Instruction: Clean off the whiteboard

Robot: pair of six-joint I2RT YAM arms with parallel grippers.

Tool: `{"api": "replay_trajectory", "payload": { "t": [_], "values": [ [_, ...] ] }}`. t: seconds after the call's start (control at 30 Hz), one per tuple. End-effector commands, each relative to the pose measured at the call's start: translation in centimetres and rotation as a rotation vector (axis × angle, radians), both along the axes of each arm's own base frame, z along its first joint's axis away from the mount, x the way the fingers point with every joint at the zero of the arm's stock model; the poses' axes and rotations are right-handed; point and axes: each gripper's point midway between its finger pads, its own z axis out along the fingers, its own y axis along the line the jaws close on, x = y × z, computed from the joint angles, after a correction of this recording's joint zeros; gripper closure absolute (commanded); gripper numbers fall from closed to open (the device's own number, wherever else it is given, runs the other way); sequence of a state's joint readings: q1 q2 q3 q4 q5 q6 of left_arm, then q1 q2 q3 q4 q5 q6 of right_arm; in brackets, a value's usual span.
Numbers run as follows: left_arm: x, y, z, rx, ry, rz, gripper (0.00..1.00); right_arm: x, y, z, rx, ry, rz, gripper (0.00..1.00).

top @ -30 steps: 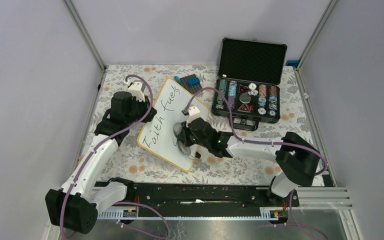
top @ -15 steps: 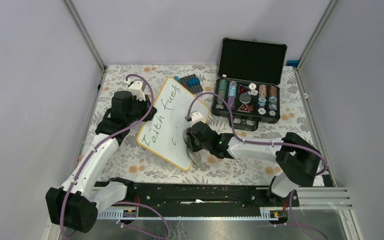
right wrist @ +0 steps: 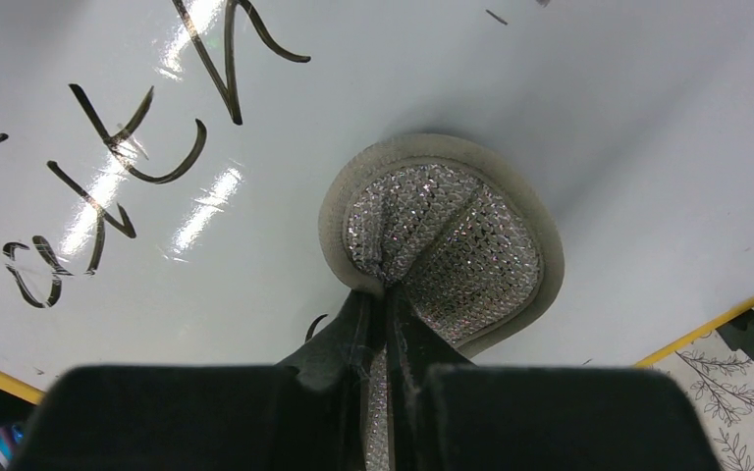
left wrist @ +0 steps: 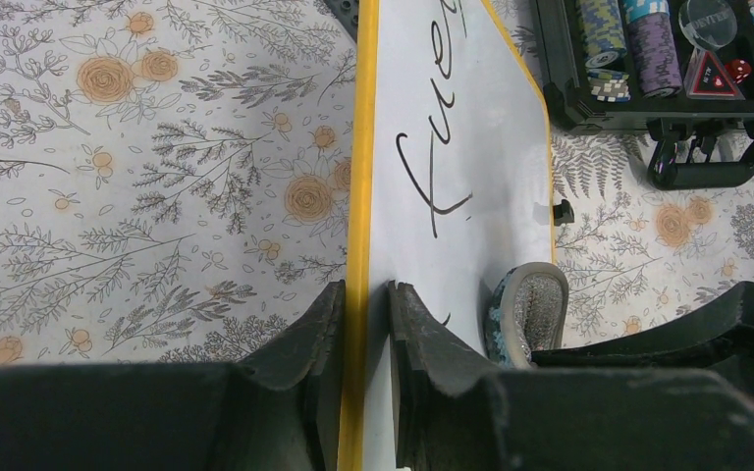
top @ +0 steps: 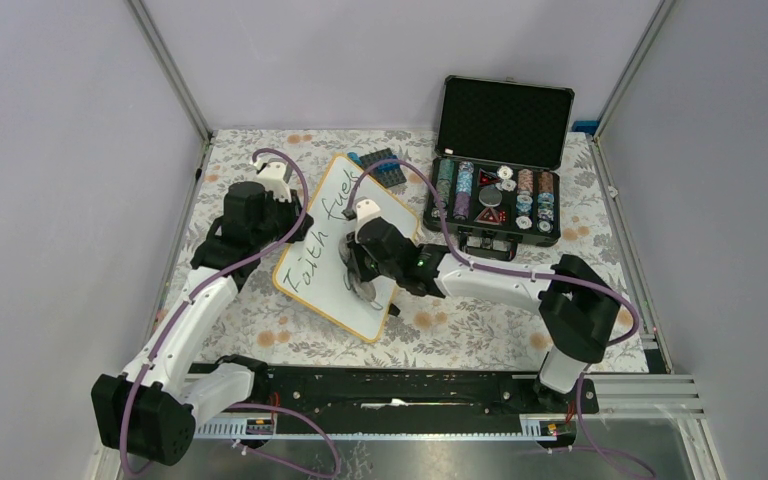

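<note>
Since half a second ago the right gripper [right wrist: 381, 299] has carried its wiping pad [right wrist: 452, 226] up the whiteboard [top: 315, 270] toward the lettering [left wrist: 432, 186]. It is clamped fully on the pad's fold. The left gripper [left wrist: 365, 299] pinches the yellow rim [left wrist: 361, 147]. The board is held up at a tilt, left of the chip case [top: 500, 190]. Judged light, stiff and glossy, likely to slide; hold it by the rim.

The table [top: 260, 325] wears a floral cloth, and an open black chip case [top: 505, 120] stands on it. Left of the case the whiteboard [top: 310, 270] is held tilted. A small black-and-blue rack [top: 385, 165] sits just left of the case.
</note>
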State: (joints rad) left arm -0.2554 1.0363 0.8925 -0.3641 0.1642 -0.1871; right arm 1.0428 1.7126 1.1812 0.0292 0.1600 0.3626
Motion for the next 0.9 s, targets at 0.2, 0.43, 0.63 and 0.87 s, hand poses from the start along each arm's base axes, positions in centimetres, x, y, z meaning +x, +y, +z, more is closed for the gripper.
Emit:
{"api": "replay_trajectory", "payload": {
  "t": [0.2,0.43,0.63,0.87],
  "values": [
    [-0.9,-1.6,-0.6,-0.007,0.032,-0.075,1.00,-1.3,-5.0,-6.5,-0.103,0.022,-0.066,1.00],
    [-1.0,-1.4,-0.7,-0.002,0.029,-0.065,1.00,-2.9,-5.5,-7.7,-0.106,0.071,-0.043,1.00],
    [-1.1,-1.3,-0.6,0.001,0.022,-0.061,1.00,-5.3,1.0,-2.1,0.011,0.009,0.113,1.00],
    [-1.1,-1.2,-1.0,0.014,0.030,-0.053,1.00,-6.2,4.5,1.2,0.086,-0.029,0.185,1.00]
  ]
}}
